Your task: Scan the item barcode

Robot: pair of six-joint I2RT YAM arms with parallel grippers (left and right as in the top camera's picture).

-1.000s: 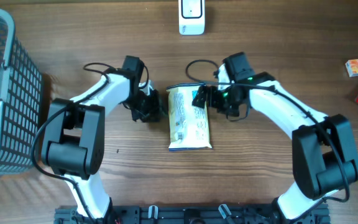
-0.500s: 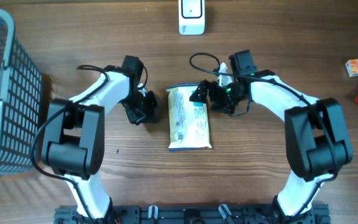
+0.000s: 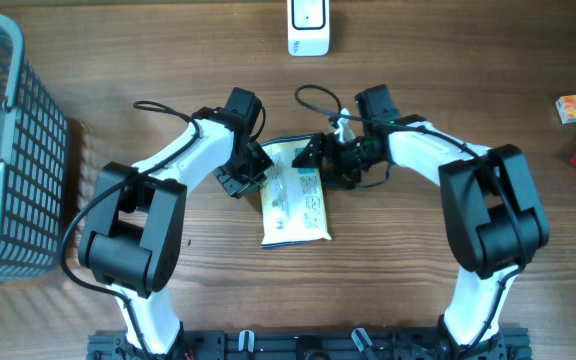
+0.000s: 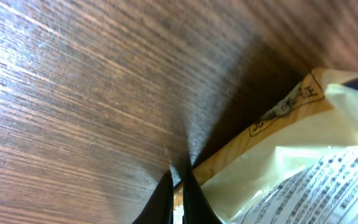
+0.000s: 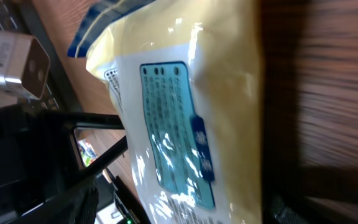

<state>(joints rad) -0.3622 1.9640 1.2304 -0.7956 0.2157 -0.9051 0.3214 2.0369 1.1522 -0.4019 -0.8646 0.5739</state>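
Pouch point(image 3: 293, 195), pale yellow, white printed label, on worktop point(image 3: 418, 290), skewed versus earlier. We see left gripper point(image 4: 178, 180) jaws shut at its left edge; right gripper point(image 3: 313, 158) jaws, we cannot tell.

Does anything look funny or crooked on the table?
A little. The snack packet lies slightly askew, not square with the table. The left gripper is shut on its yellow edge and seems to pinch it. The right gripper is at its top end. Nothing looks spilled or torn.
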